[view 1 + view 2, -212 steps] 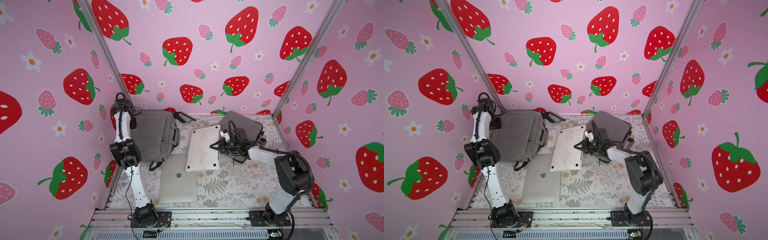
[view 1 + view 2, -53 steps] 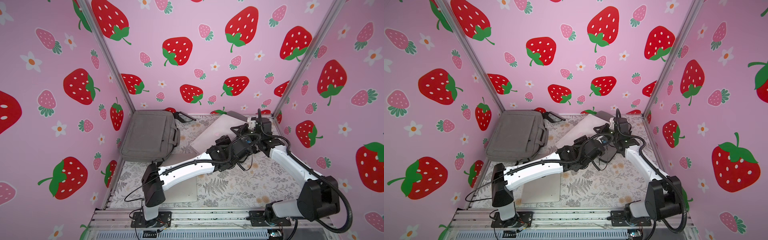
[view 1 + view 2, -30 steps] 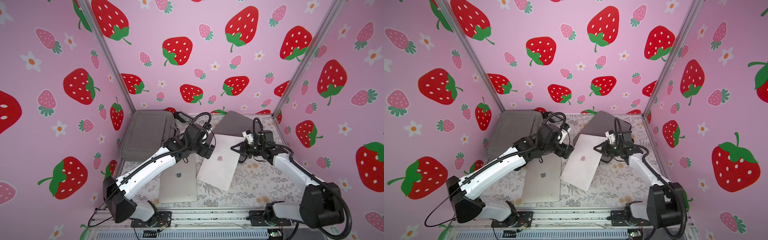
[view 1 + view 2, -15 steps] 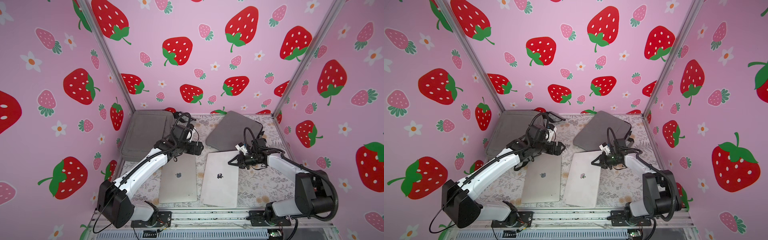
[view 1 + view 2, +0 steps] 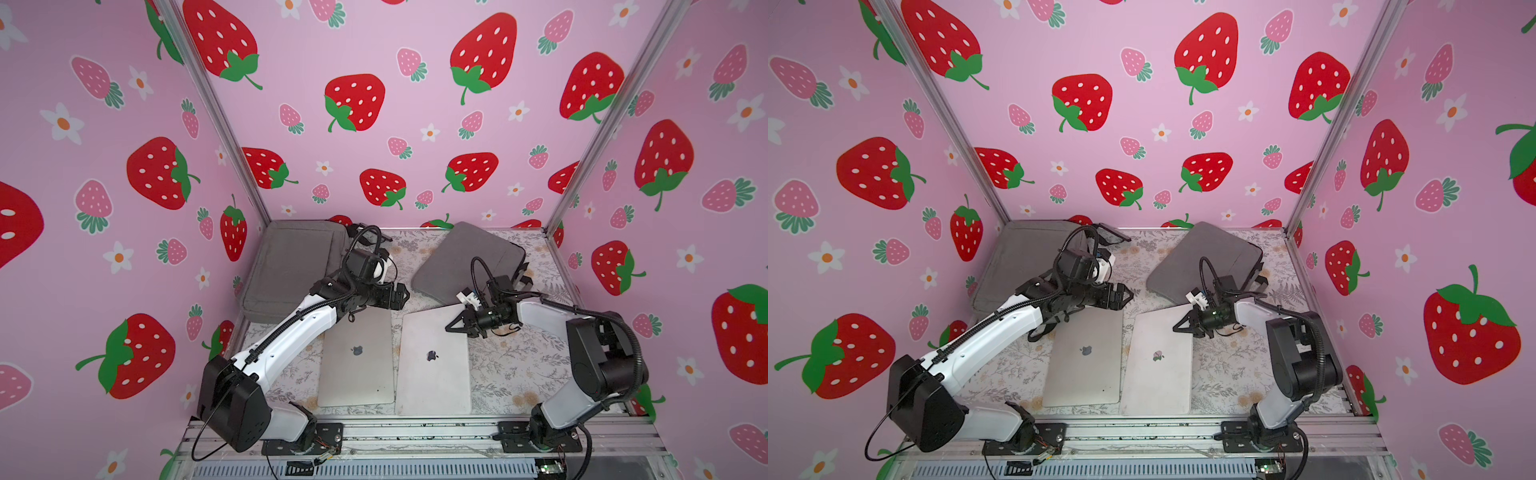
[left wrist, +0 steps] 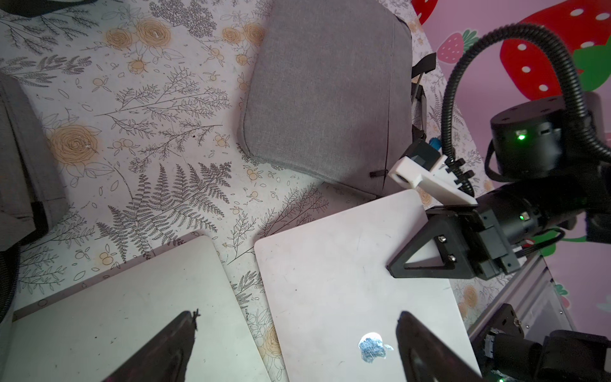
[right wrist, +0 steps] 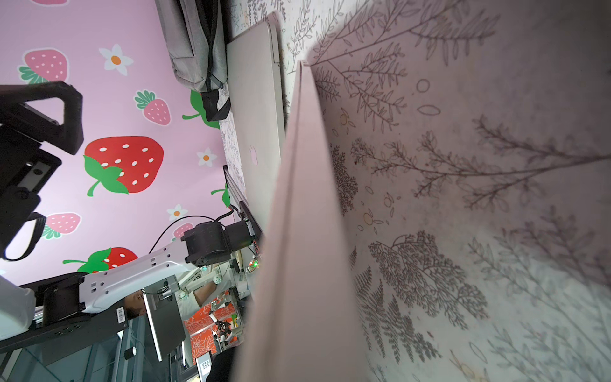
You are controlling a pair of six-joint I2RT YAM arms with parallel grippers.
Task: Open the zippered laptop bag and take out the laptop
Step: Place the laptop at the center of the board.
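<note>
Two laptops are now side by side, one on the desk (image 5: 513,365) and the other still held just above it. A second ago the laptop (image 5: 432,361) hung askew between both arms; it has since come down square beside the second laptop (image 5: 356,357), logo up. The right fingers (image 5: 459,325) stay nearly closed on its far right corner, and in the right wrist view its edge runs straight out from them. The left fingers (image 6: 178,340), next to that laptop a second ago, now stand apart from it. They are spread wide and hold nothing, over the far edge of the second laptop. The grey bag (image 5: 461,257) lies just behind the right fingers. A second bag (image 5: 291,266) lies beyond the left fingers, against the side wall. The desk has a pale cover printed with ferns and flowers, and a metal rail (image 5: 415,432) runs along its front. The walls (image 5: 291,62) are pink with strawberries and daisies.
</note>
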